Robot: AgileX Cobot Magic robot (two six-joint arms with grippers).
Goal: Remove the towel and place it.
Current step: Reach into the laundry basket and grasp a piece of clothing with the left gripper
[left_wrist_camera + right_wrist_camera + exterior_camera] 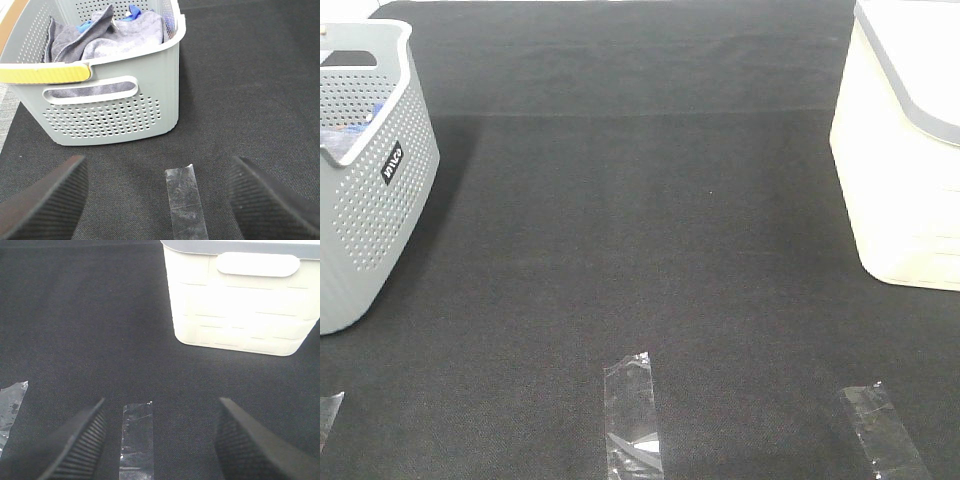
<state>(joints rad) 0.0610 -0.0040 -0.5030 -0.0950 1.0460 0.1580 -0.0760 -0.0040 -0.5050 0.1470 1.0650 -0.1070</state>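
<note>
At the far left of the black tabletop [640,230] stands a grey perforated laundry basket [365,180] with a small black label on its side. The slate-grey towel [125,42] lies bunched inside it, heaped toward the near end and showing through the handle slot. A bright blue cloth [135,10] peeks out among its folds. A yellow strip [45,74] covers part of the near rim.

The left gripper [157,160] hovers above the tabletop in front of the basket, its jaws wide apart and holding nothing. A strip of clear tape [185,200] lies on the tabletop below and between them.

The right gripper [161,402] likewise hovers with its jaws spread and empty, over another tape strip [136,437]. At the far right sits a cream plastic bin [900,180] with a grey rim, well apart from the basket.
</note>
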